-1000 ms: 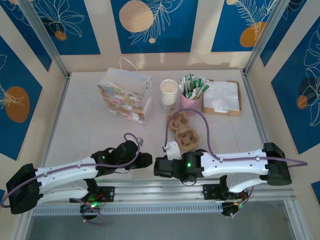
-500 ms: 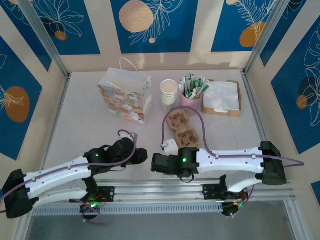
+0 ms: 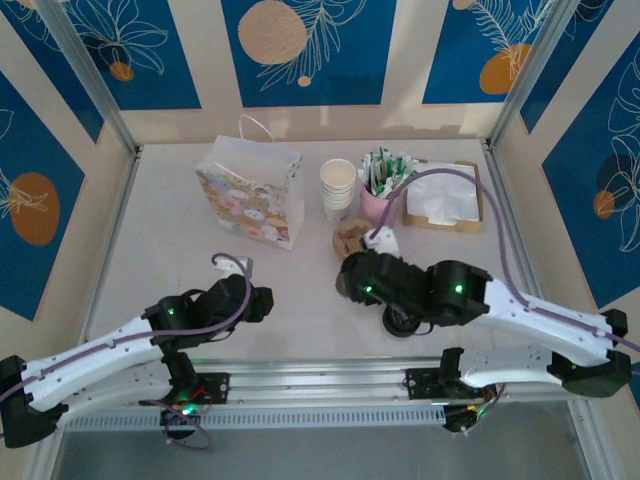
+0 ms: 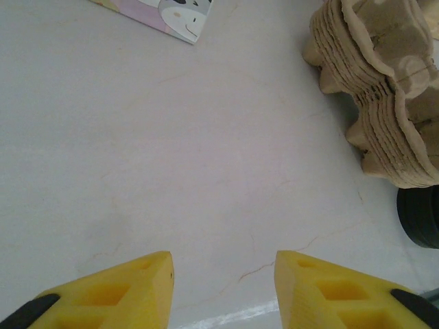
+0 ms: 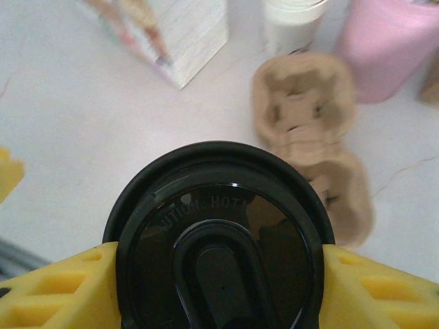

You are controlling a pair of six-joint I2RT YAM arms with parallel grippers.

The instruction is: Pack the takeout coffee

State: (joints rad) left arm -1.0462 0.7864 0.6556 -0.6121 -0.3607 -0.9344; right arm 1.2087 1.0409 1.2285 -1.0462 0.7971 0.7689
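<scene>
right gripper (image 5: 221,274) has the black lid (image 5: 218,205), one yellow pad on each side of the rim at three and nine o'clock. the lid is top-side up but tilted, and it would have to be levelled to be pressed straight onto a cup. that's a firm hold, fingers closed against the rim.

in the right wrist view, the cardboard cup carriers (image 5: 312,137) sit at one o'clock of the lid, down on the table (image 4: 171,137) and well apart from it. the paper cups (image 3: 338,183) wait at twelve o'clock of the right gripper in the top view, nested and open-mouthed. i'd say the lid is headed for the gift bag.

left gripper (image 4: 223,288) hangs low over bare table, fingers moderately spread with nothing between them. it looks parked out of the way, free for a cup or a carrier. the carriers lie at two o'clock of it.

the gift bag (image 3: 250,190) stands upright at twelve o'clock of the left gripper, handle up and ready for loading. the pink holder (image 3: 378,207) of sachets and the napkin tray (image 3: 445,195) are lined up at three o'clock of the cups, all within reach.
</scene>
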